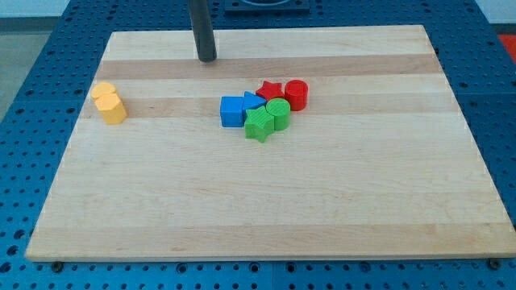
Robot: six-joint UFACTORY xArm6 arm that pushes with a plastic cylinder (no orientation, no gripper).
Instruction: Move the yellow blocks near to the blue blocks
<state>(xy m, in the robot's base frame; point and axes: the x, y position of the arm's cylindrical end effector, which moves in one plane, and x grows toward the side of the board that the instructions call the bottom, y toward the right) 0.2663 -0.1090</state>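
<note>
Two yellow blocks sit touching at the view's left: a yellow block (102,91) behind and a yellow hexagonal block (113,108) in front. A blue cube (232,111) and a blue triangular block (252,101) sit near the board's middle, touching each other. My tip (207,59) is at the view's top, above and left of the blue blocks and well to the right of the yellow ones, touching no block.
A green star block (259,124) and a green cylinder (278,113) press against the blue blocks' right side. A red star block (270,89) and a red cylinder (296,94) sit behind them. The wooden board (266,209) lies on a blue perforated table.
</note>
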